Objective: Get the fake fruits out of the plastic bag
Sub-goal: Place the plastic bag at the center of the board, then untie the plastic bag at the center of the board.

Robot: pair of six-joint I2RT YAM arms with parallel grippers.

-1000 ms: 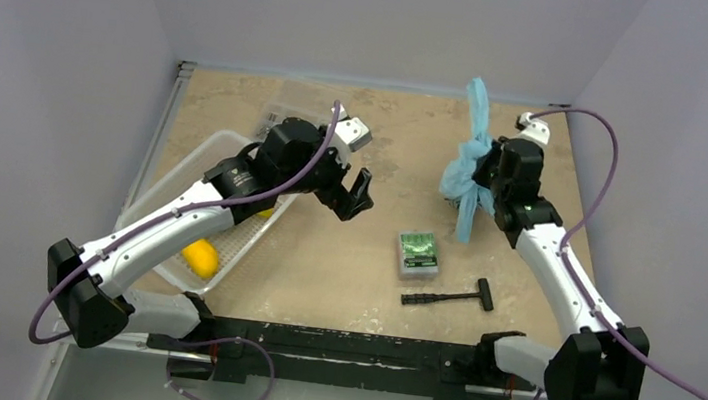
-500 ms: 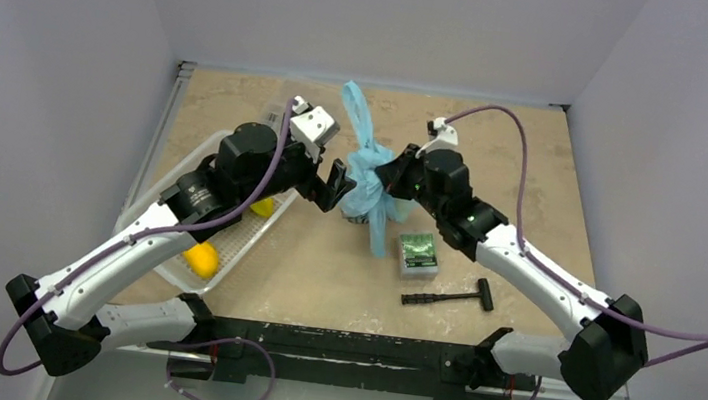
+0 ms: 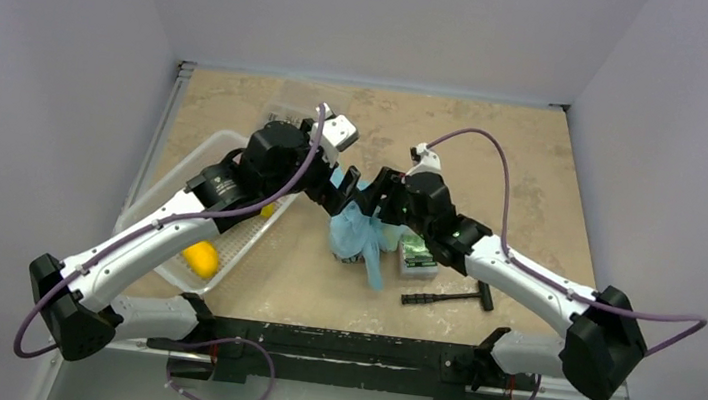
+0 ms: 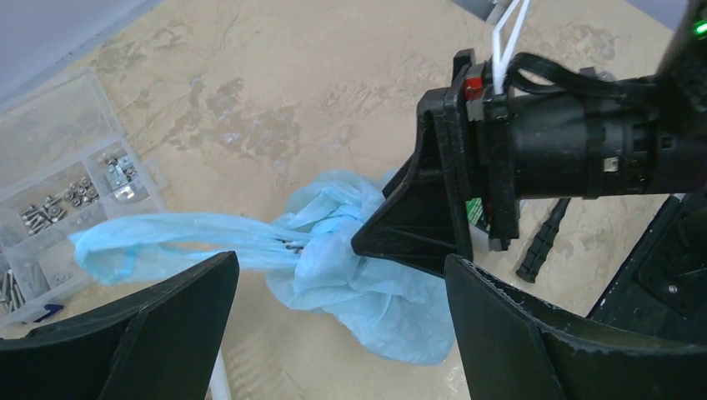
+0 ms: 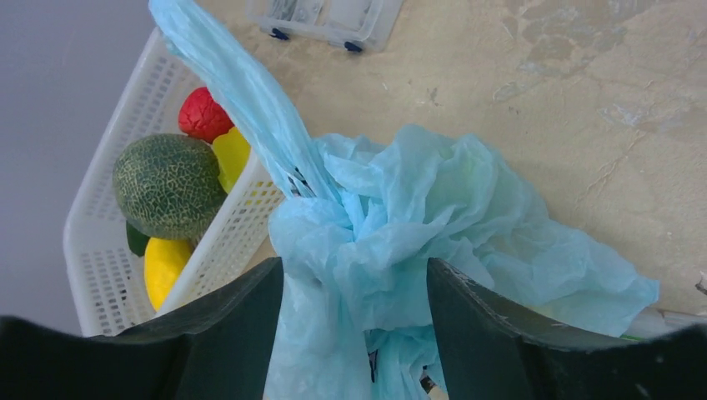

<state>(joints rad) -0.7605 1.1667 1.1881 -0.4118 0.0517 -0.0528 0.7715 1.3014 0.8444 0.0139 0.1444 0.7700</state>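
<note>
**Releasing the Bag**

My right gripper (image 5: 354, 279) is releasing the bunched neck of the plastic bag (image 3: 356, 233) at mid-table, arm stretching leftward. My left gripper (image 4: 340, 267) is hovering agape just above it. The basket (image 5: 92, 258) of fake fruits (image 5: 167, 187) is sitting further left. The table (image 3: 498, 136) is offering room toward its far edge.

The plastic bag (image 5: 400, 217) is light blue and translucent, with dark printed lines at its gathered neck. Beside the bag, the mesh basket (image 5: 100, 275) is white and holds a red fruit (image 5: 204, 114), a grey-green melon (image 5: 167, 185) with a pale netted pattern, and yellow fruits (image 5: 165, 265). Under the bag, the table (image 5: 584, 100) is mottled beige
</note>
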